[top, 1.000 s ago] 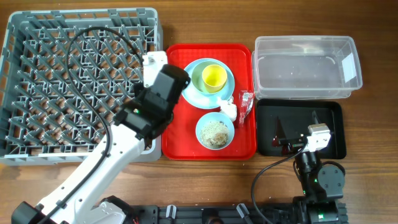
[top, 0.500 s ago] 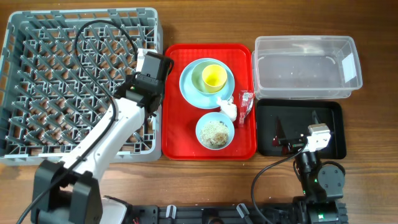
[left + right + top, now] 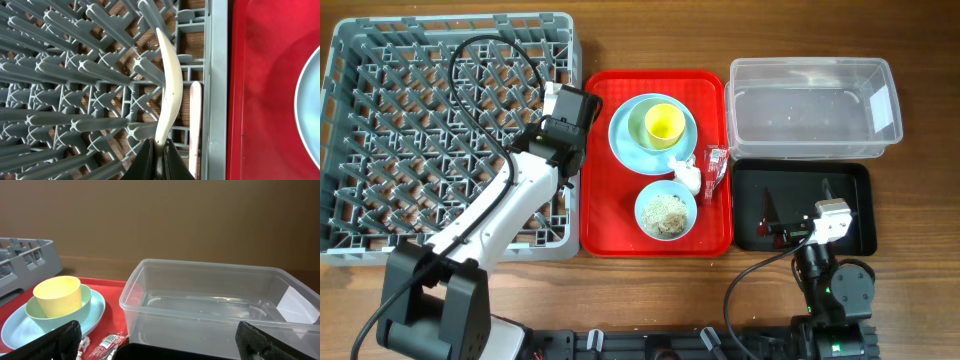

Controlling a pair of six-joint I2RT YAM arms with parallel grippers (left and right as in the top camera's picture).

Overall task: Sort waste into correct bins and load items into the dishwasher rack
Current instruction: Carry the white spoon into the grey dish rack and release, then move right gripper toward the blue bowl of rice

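Observation:
My left gripper (image 3: 159,156) is shut on a curved white plastic utensil (image 3: 168,85). It holds it among the pegs at the right edge of the grey dishwasher rack (image 3: 380,60); I cannot tell whether it is the spoon or the fork. A second white utensil (image 3: 195,120) lies in the rack by its right wall. The yellow cup (image 3: 663,124) sits in the pale green bowl (image 3: 642,122) on the light blue plate (image 3: 625,145). The blue bowl (image 3: 666,211) holds rice scraps. The tissue (image 3: 688,178) and red wrapper (image 3: 716,168) lie beside it. My right gripper (image 3: 170,347) is open and empty.
The dishes and waste rest on a red tray (image 3: 605,225) between the rack and the bins. The clear tub (image 3: 810,100) stands at the back right, the black tray (image 3: 850,185) in front of it, with my right gripper (image 3: 825,215) over it.
My left arm has moved down at the rack's right edge, carrying the white utensil. The right arm has not moved.

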